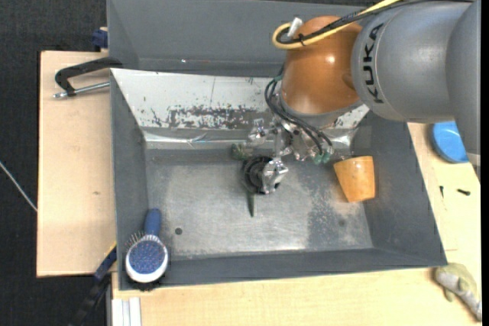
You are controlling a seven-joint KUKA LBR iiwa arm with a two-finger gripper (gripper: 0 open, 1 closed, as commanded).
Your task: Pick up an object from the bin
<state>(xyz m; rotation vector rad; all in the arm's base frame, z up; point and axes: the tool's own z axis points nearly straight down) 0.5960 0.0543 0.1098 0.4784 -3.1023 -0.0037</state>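
My gripper point(267, 173) hangs low over the middle of the bin floor, just in front of the back wall, with a thin dark tip pointing down toward the floor. An orange cup point(355, 178) lies on its side to the right of the gripper, a short gap away. A round brush with a blue handle and white bristles point(147, 253) lies in the front left corner, far from the gripper.
The arm with its orange cover reaches in from the upper right and hides part of the bin's back right. Bare floor stretches between the gripper and the brush.
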